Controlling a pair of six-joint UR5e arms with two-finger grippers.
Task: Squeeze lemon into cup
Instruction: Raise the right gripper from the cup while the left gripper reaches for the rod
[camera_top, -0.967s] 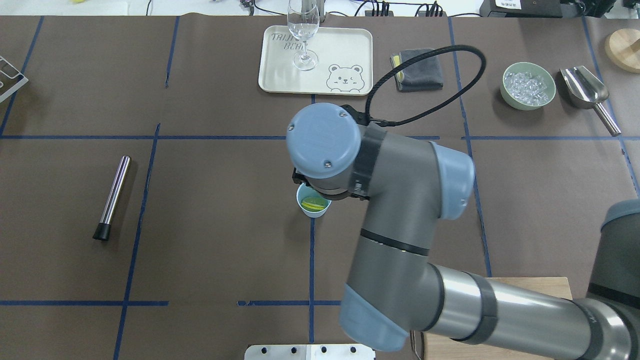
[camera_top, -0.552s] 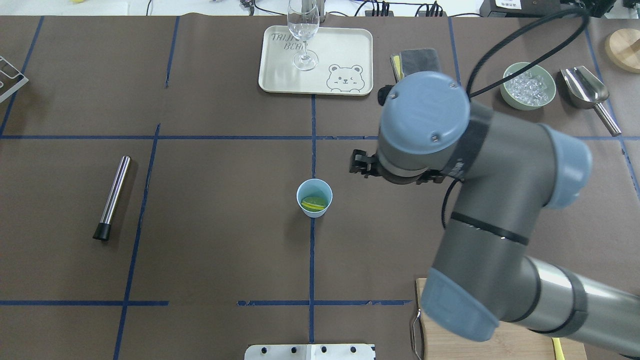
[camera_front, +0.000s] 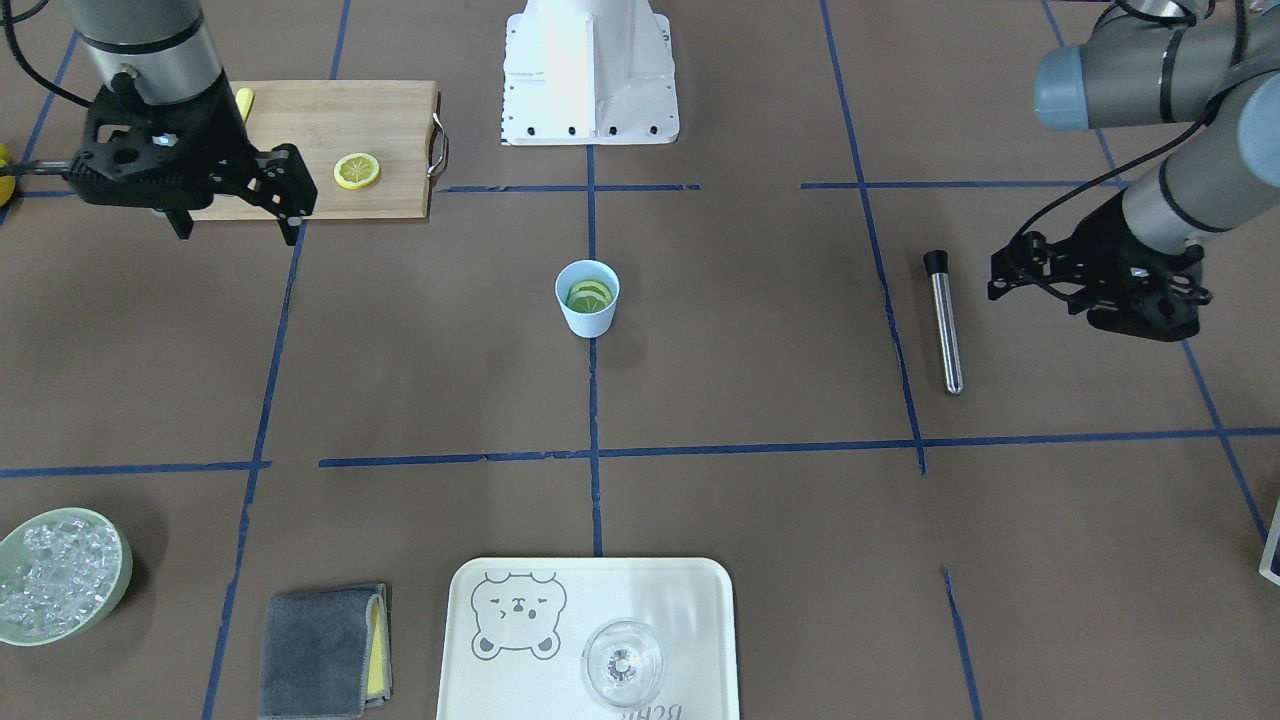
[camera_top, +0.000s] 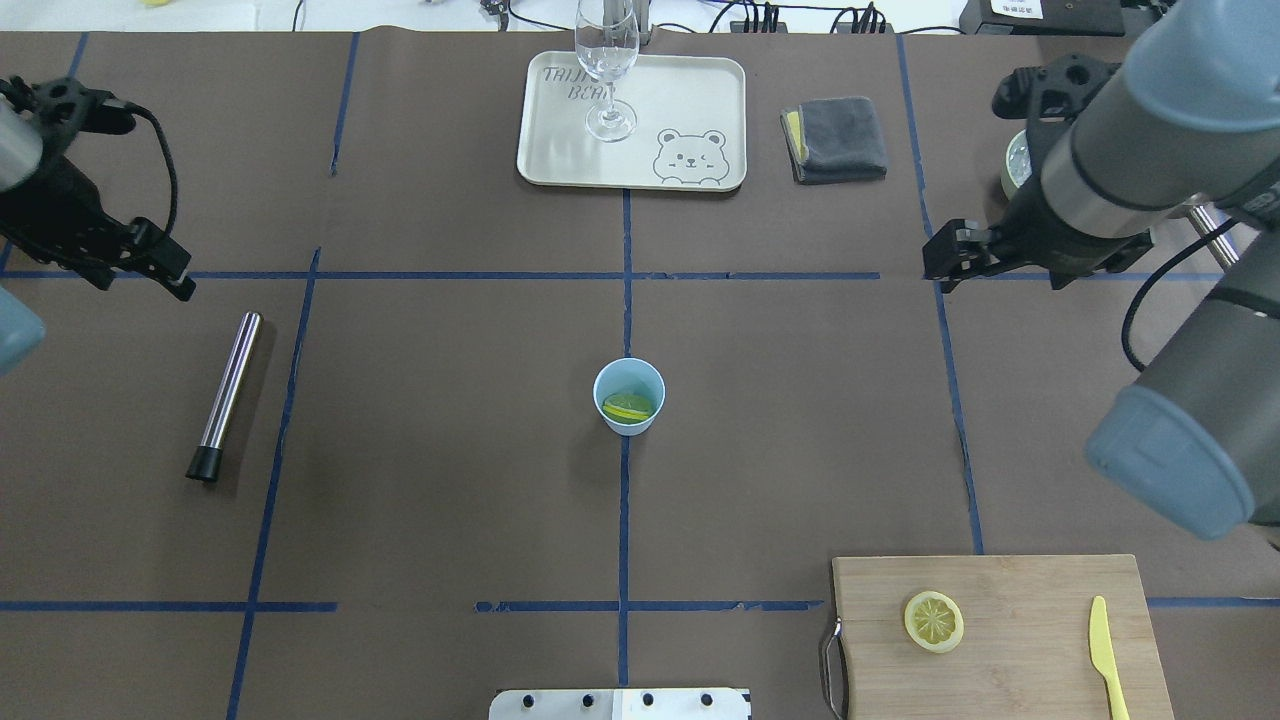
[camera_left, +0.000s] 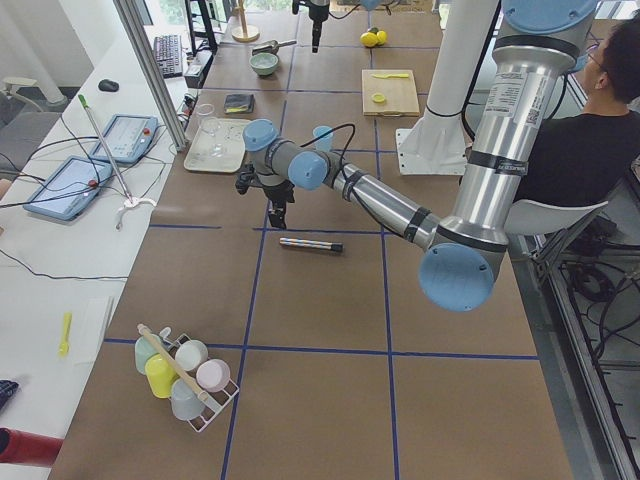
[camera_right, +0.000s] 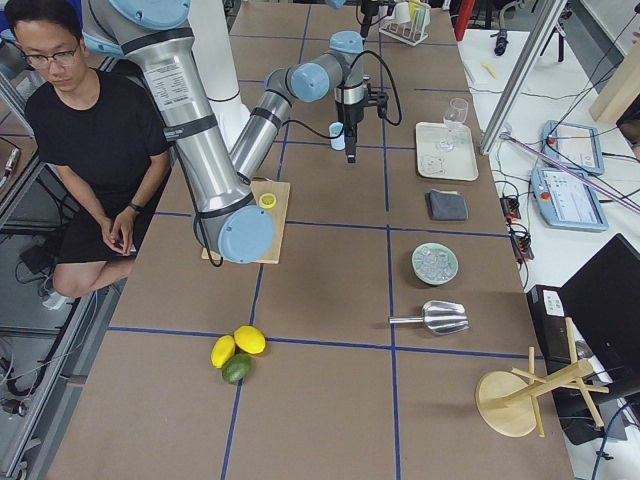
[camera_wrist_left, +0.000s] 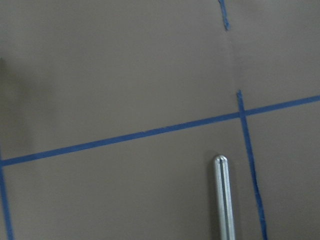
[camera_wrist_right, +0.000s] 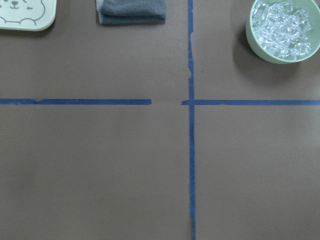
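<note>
The light-blue cup (camera_top: 629, 396) stands at the table's middle, also in the front view (camera_front: 587, 298). Green lime slices lie inside it. A lemon slice (camera_top: 934, 621) lies on the wooden cutting board (camera_top: 1010, 590). My right gripper (camera_top: 995, 265) hangs open and empty far to the right of the cup, near the ice bowl; in the front view (camera_front: 235, 212) its fingers stand wide apart. My left gripper (camera_top: 145, 280) is at the far left, open and empty, just beyond a steel muddler (camera_top: 227, 395).
A cream tray (camera_top: 700, 90) with a clear glass (camera_top: 607, 70) and a folded grey cloth (camera_top: 838, 138) sit at the far side. A green bowl of ice (camera_front: 60, 575) is at the far right. A yellow knife (camera_top: 1105, 655) lies on the board.
My right arm has swung from above the cup away to the right and far side, uncovering the board. My left gripper has come into view at the far left. The cup has not moved.
</note>
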